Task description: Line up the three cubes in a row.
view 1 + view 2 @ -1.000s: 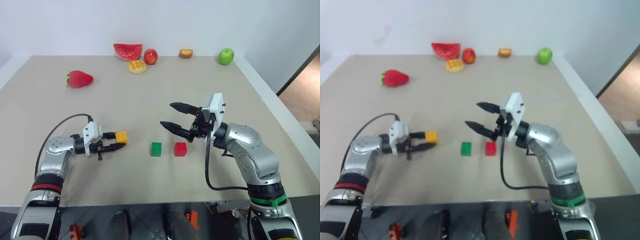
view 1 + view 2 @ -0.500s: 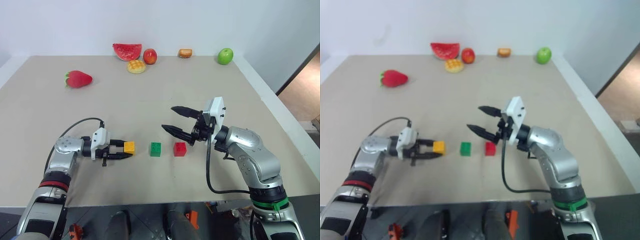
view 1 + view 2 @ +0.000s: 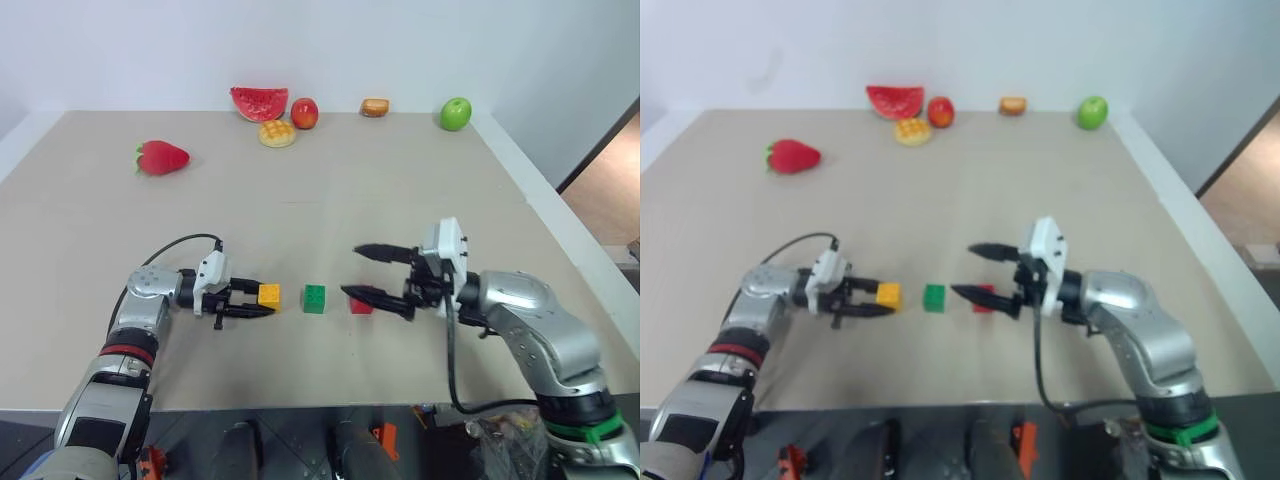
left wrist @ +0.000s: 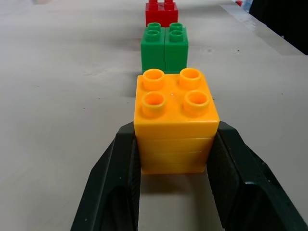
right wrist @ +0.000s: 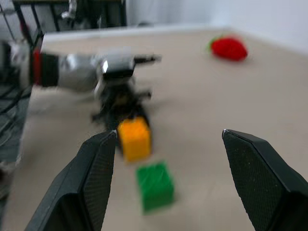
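Gripping the yellow-orange cube (image 3: 268,295) between its two black fingers, my left gripper (image 3: 256,301) is holding the block low at the tabletop, studs upward, just to the left of the green cube (image 3: 314,298); from the left wrist view the yellow-orange block is sitting squarely between the finger pads (image 4: 114,173), though I cannot tell whether its base is resting on the surface. I am seeing the green cube standing on the table (image 3: 420,190) with a small gap on either side, and the red cube (image 3: 362,302) lying just to its right, partly hidden behind the lower finger of my right gripper (image 3: 363,270). That right gripper is hanging released, its fingers spread wide and holding nothing, pointing leftward over the red cube. Seen along the left gripper, the yellow-orange, green and red blocks are falling into one straight line. Farther out, a red toy strawberry (image 3: 161,157) is lying well apart on the left side, while a watermelon slice (image 3: 259,102), a waffle-patterned yellow piece (image 3: 277,133), a red apple (image 3: 304,113), a small orange-brown piece (image 3: 374,106) and a green toy apple (image 3: 455,113) are sitting along the far edge.
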Tool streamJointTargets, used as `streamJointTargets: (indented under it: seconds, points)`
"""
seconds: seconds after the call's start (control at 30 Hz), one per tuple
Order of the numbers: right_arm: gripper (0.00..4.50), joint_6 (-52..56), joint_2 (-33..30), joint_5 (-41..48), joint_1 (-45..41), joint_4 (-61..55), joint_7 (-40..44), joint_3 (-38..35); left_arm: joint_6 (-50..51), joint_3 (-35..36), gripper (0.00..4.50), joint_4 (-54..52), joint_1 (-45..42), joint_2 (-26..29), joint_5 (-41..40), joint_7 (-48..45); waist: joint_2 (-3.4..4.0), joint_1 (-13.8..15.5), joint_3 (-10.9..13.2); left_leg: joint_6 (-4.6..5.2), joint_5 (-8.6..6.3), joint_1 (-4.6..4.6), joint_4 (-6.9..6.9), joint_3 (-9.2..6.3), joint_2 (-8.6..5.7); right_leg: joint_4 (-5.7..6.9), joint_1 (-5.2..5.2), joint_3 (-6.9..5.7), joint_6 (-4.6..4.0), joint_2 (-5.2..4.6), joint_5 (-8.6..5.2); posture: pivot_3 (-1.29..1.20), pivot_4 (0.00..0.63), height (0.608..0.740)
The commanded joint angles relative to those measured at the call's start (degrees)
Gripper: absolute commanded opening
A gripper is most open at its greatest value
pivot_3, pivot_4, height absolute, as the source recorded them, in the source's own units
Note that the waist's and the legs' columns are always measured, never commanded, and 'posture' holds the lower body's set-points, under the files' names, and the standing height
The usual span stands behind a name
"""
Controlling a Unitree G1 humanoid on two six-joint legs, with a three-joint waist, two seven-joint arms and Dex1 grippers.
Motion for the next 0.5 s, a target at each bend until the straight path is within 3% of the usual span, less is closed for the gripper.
streamJointTargets:
  seconds: [0.03, 0.5]
  points:
    - [3.63, -0.63, -3.18, 1.67, 1.14, -1.16, 3.88, -3.07, -1.55, -0.83, 1.33, 1.74, -0.96, 0.29, -0.16, -0.10, 0.00, -0.03, 0.00, 0.01, 0.01, 0.02, 0.01, -0.01, 0.01, 0.00, 0.00, -0.01, -0.02, 0.00, 0.03, 0.00, 0.150, 0.740]
    - [3.63, -1.74, -5.30, 0.83, 0.24, 2.67, 6.71, -4.23, -1.00, -1.99, 1.33, 1.28, -1.27, -0.12, -1.20, -0.10, 0.00, -0.03, 0.00, 0.10, 0.07, 0.04, 0.07, 0.00, -0.04, 0.00, 0.06, 0.00, 0.03, -0.04, 0.08, 0.00, 0.150, 0.740]
